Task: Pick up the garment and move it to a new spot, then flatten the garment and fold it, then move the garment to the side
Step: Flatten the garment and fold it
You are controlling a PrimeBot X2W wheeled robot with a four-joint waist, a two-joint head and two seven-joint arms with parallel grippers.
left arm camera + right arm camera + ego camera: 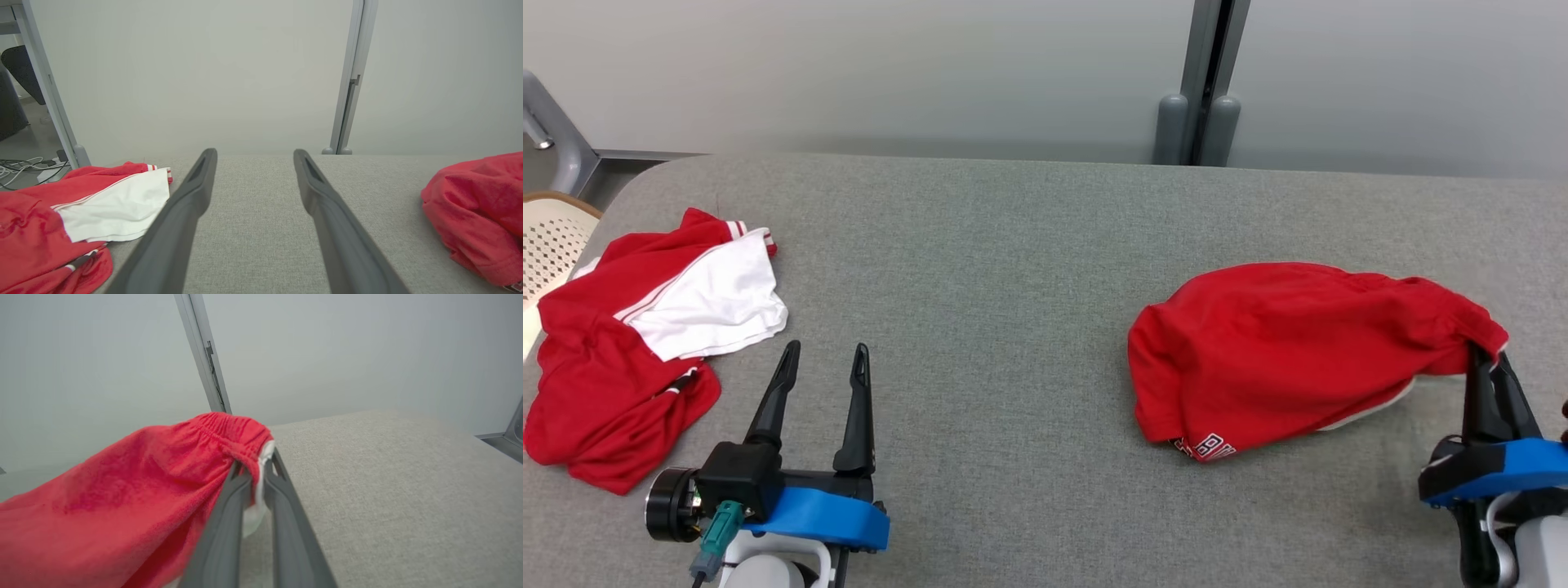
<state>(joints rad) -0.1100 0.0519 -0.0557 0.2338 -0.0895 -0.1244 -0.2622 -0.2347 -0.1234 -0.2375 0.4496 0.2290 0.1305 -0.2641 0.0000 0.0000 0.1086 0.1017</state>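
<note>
Grey cloth covers the desk [1013, 245], which runs back to a pale wall with a grey post [1205, 82] standing behind its far edge. From the head view, the red shorts [1298, 343] lie bunched toward the desk's right edge, with white lettering showing at the near hem. The right gripper [1486, 363] is closed on the shorts' right end. That end is lifted a little while the rest sags onto the desk, which looks like the start of the pick-up. A second red and white garment [645, 343] lies crumpled at the left edge, near a pale basket [551, 237]. The left gripper [823, 359] hovers just beside it with its fingers spread and nothing between them, apparently waiting its turn.

In the left wrist view, the left gripper [254, 155] stands wide open over bare desk [253, 245]. The red and white garment [81, 204] is to one side and the red shorts [482, 212] are well apart on the other.

In the right wrist view, the right gripper [256, 465] pinches the gathered elastic waistband [229, 424], with a sliver of white lining caught between the fingers. The red shorts [143, 490] hang away from that grip toward the desk [388, 477]. Holding by the waistband probably gives a firm, thick hem, so the cloth should trail cleanly when carried.
</note>
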